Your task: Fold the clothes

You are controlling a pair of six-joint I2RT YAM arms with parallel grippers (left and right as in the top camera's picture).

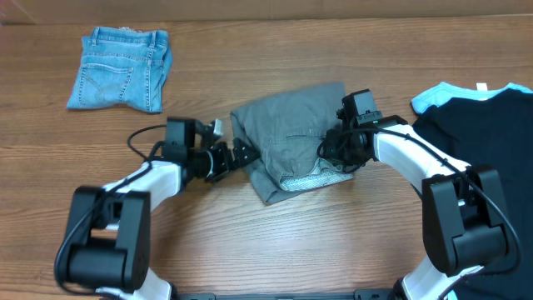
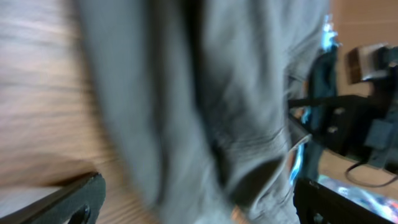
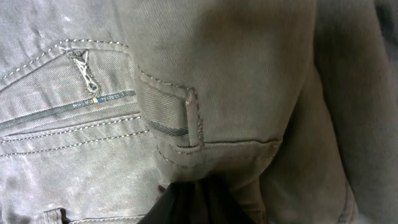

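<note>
Overhead: grey shorts point(image 1: 287, 133) lie between grippers; left gripper point(image 1: 239, 156) at shorts' left edge, right gripper point(image 1: 340, 154) at shorts' right edge.
Left wrist: fingers point(image 2: 68, 199) spread wide, empty, shorts just ahead.
Right wrist: jaws nipped on shorts' cloth below belt loop point(image 3: 194, 118). Light, limp, sags; best held at stitched edges.

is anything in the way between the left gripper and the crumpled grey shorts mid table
Nothing visible. The open left gripper sits right at the left edge of the crumpled grey fabric shorts. The folded blue denim shorts lie well apart, at the table's far left.
</note>
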